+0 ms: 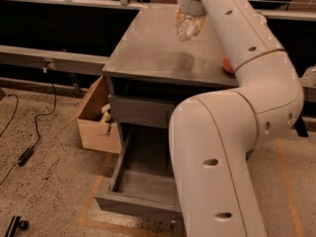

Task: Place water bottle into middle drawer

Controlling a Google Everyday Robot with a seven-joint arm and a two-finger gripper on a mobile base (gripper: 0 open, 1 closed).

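Observation:
The water bottle [186, 27] is a small clear crinkled bottle. It hangs in my gripper [189, 19] near the top of the view, lifted above the grey cabinet top [148, 53], where it casts a faint shadow. The gripper is shut on it. The middle drawer [140, 184] is pulled open below the cabinet, at the lower centre; its inside looks empty, and my white arm hides its right part. The red apple [227, 65] peeks out from behind the arm on the cabinet top.
The upper drawer front [140, 111] is shut under the cabinet top. An open cardboard box [94, 120] stands on the floor left of the cabinet. Cables [29, 142] lie on the floor at the left. My arm's large links fill the right side.

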